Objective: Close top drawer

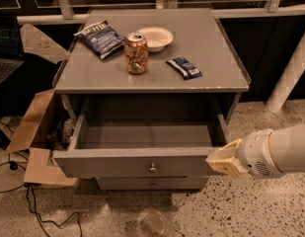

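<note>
The top drawer [107,166] of the grey cabinet stands pulled far out, and its inside is empty. Its flat front panel faces me with a small round metal knob [152,168] at centre. My gripper [222,160], cream fingers on a white arm coming in from the right, is at the right end of the drawer front, at the panel's height. The fingers are together and hold nothing. I cannot tell whether they touch the panel. A lower drawer front [153,184] shows just beneath, closed.
On the cabinet top [216,48] lie a blue chip bag [100,37], a soda can [136,53], a white bowl [154,37] and a blue packet [184,67]. A cardboard box [33,127] and cables [38,211] are at the left; a white post [290,73] stands at the right.
</note>
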Available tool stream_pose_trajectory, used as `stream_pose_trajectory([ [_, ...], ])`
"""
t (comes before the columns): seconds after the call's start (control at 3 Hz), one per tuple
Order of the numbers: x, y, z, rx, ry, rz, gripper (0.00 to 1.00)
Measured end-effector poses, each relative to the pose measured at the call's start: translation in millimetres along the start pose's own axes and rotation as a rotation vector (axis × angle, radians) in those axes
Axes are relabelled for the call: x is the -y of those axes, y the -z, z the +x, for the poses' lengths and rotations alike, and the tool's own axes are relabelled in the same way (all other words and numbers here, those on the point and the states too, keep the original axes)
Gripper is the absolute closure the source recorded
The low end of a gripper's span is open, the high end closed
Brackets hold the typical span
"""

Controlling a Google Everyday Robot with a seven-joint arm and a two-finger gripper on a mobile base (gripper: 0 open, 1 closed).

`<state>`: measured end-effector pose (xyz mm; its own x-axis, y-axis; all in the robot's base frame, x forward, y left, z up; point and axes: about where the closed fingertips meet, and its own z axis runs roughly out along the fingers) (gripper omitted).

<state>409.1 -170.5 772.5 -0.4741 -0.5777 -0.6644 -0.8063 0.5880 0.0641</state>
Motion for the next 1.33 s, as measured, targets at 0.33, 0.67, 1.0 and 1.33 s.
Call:
stream_pose_trajectory([
  [0.33, -3, -10, 7, 0.017, -0.012, 0.005, 1.0],
  [0.67, -4, -41, 38, 0.058, -0.074, 0.012, 1.0],
  [1.0, 7, -79, 75, 0.103, -0.155, 0.018, 1.0],
  [1.33, 25, -118, 96, 0.142, -0.195, 0.003, 1.0],
])
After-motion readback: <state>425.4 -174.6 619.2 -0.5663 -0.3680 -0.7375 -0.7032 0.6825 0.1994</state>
